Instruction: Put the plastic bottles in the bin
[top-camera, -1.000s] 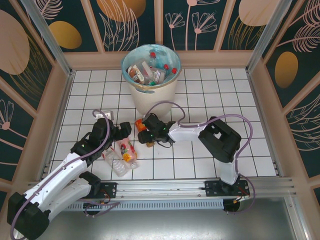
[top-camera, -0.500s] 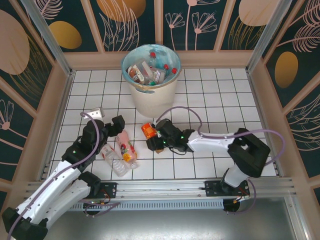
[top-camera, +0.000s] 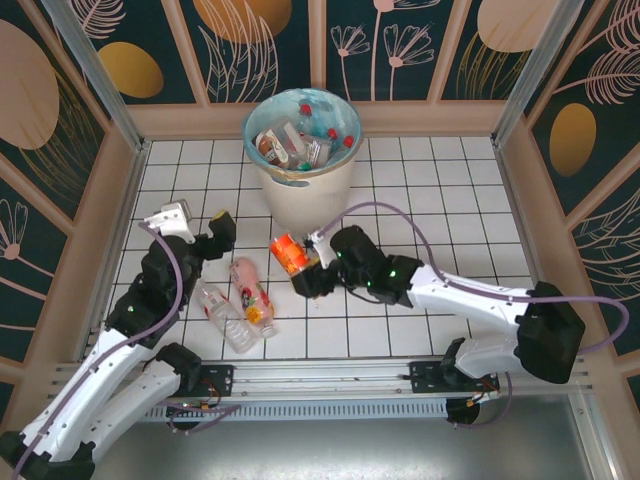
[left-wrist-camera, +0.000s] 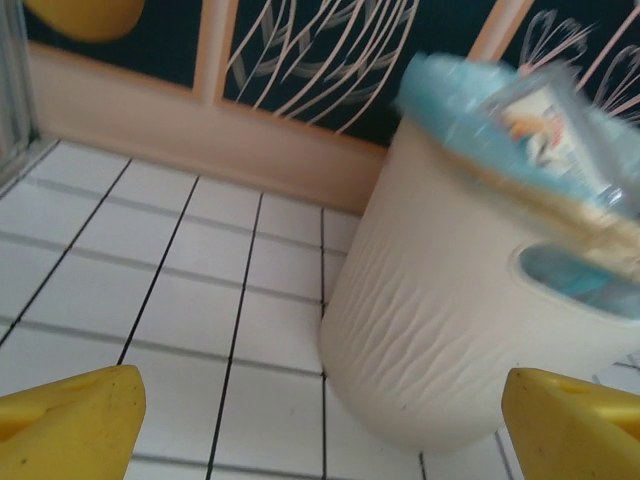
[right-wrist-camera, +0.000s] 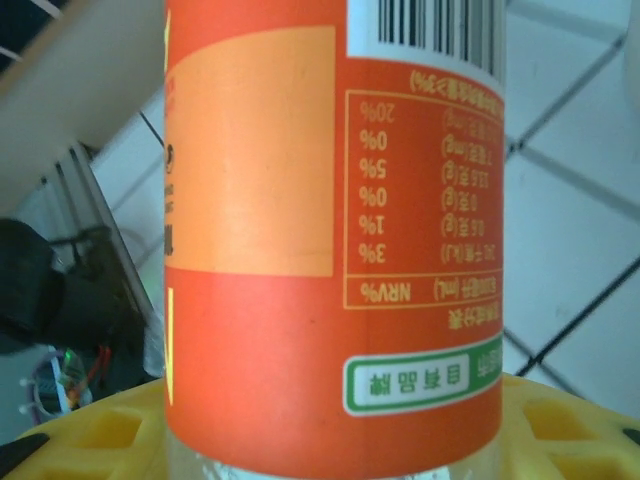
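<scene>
Mostly orange-red labelled bottle, clear plastic below.

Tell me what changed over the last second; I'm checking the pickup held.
The right gripper kept its fingers shut on the orange-labelled bottle while its elbow swung out right. The left gripper, open and empty, drew back left, away from the pink-labelled bottle and the clear bottle lying on the table. Those and the bin stayed put.

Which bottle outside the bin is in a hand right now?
The orange-labelled bottle, gripped in the right hand; the pink-labelled bottle and clear bottle lie on the tiles.
</scene>
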